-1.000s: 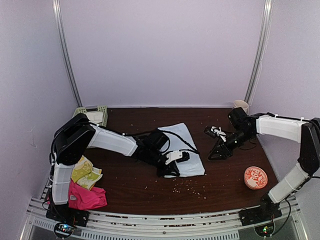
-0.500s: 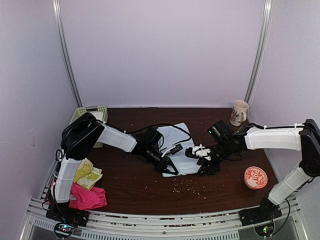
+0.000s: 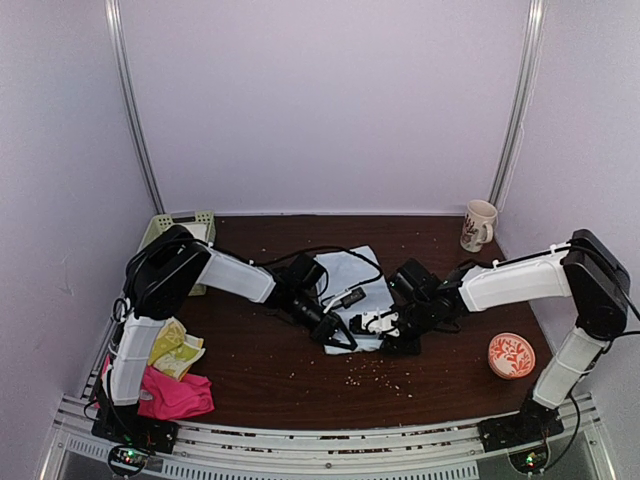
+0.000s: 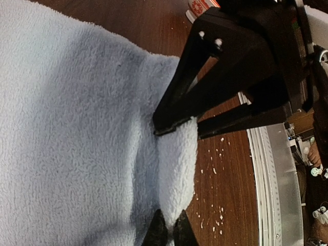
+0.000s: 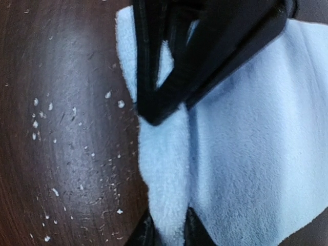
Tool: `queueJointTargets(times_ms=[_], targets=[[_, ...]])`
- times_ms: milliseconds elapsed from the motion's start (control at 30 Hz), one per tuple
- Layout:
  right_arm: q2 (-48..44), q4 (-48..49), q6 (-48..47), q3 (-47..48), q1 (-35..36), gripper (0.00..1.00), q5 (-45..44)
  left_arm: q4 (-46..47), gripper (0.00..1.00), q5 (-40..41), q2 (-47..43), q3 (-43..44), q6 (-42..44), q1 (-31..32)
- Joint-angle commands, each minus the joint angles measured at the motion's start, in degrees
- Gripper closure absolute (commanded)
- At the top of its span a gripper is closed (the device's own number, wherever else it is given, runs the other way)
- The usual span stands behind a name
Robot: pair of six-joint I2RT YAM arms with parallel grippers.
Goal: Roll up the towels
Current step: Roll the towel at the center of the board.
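Note:
A pale blue towel lies flat in the middle of the table, its near edge raised into a narrow fold. My left gripper is shut on one end of that fold. My right gripper is closing on the other end, its jaws around the cloth. The two grippers face each other along the edge, a short stretch of fold between them. In the top view the right gripper sits just right of the left one. A yellow-green patterned towel and a hot-pink towel lie by the left arm's base.
A pale green slotted basket stands at the back left with something whitish in it. A mug is at the back right, and a red patterned bowl at the near right. Pale crumbs dot the wood in front of the towel.
My right arm moved a short way left and down to the towel's near edge and its jaws began to close on the fold. The left gripper kept its hold, and the towel stayed much as it was.

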State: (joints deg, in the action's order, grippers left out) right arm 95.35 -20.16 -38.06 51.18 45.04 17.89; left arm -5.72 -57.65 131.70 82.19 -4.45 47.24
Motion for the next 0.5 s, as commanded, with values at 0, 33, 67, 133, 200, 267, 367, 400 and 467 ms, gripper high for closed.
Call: queueJointTargets(times_ms=[0, 33, 67, 133, 200, 267, 367, 400, 467], targets=[[-0.1, 0.1, -0.1, 1.4, 0.2, 0.87, -0.2, -2.3, 0.99, 0.5, 1.3, -0.2, 0.6, -0.6], [0.1, -0.6, -0.2, 1.6, 0.2, 0.89, 0.4, -1.7, 0.96, 1.6, 0.6, -0.9, 0.7, -0.7], [0.4, -1.4, -0.2, 1.9, -0.1, 0.92, 1.4, -0.4, 0.92, 2.8, -0.3, -2.0, 0.5, -0.7], [1.5, -3.6, -0.4, 2.9, -0.9, 0.95, 3.7, 3.0, 0.82, 5.6, -3.2, -5.2, 0.1, -0.8], [2.9, -6.1, -0.6, 4.3, -2.0, 0.96, 6.8, 10.0, 0.76, 9.0, -7.8, -11.1, 0.0, -0.8], [4.7, -9.3, -1.0, 6.2, -3.4, 0.97, 10.4, 19.9, 0.70, 12.8, -13.4, -18.8, -0.4, -0.8], [7.3, -13.1, -1.1, 9.2, -5.4, 0.97, 15.7, 30.2, 0.62, 16.2, -18.8, -26.8, 1.0, -0.5], [8.0, -14.2, -1.1, 10.0, -6.0, 0.97, 17.1, 30.9, 0.61, 16.9, -19.5, -28.0, 2.5, -0.1], [9.8, -16.6, -1.4, 11.6, -6.9, 0.97, 19.3, 30.8, 0.58, 19.2, -20.7, -29.2, 5.6, 1.5]])
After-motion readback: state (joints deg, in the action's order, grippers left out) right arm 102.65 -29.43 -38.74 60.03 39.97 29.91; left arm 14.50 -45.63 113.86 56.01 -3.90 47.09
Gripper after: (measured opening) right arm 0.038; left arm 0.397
